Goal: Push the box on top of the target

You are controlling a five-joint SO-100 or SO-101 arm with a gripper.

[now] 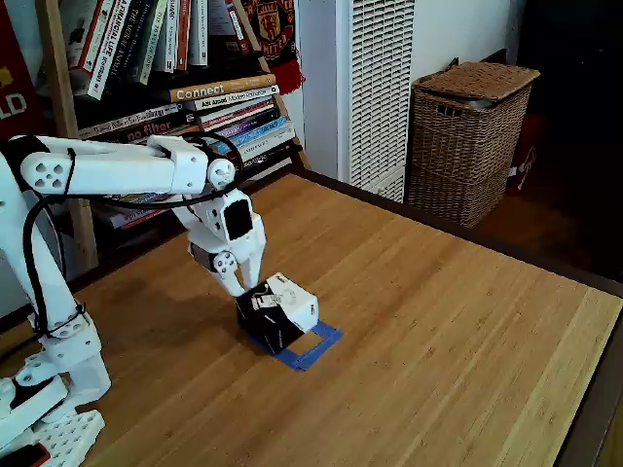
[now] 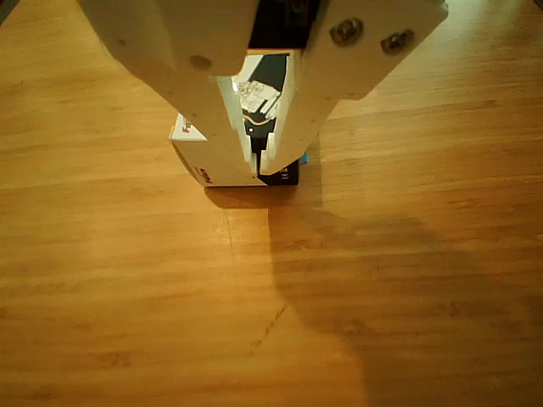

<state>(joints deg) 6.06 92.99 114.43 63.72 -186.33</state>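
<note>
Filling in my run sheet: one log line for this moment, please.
gripper: jaws shut, tips against box | box: partly over target | target: blue corner exposed | push: unfinished

Fixed view: raised, off table (image 1: 467,321) corner, looking obliquely down across whole top toward bookshelf (image 1: 185,78) and basket (image 1: 470,136). Other view: close above table, rides arm, looking down past jaws. Shared: box (image 1: 280,309) (image 2: 204,157), surrounding wood.

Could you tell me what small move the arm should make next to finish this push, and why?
Probably one more short nudge along the same line. In the fixed view the box covers only part of the target; blue tape still shows on the side away from the end effector, which sits closed against the box.
</note>
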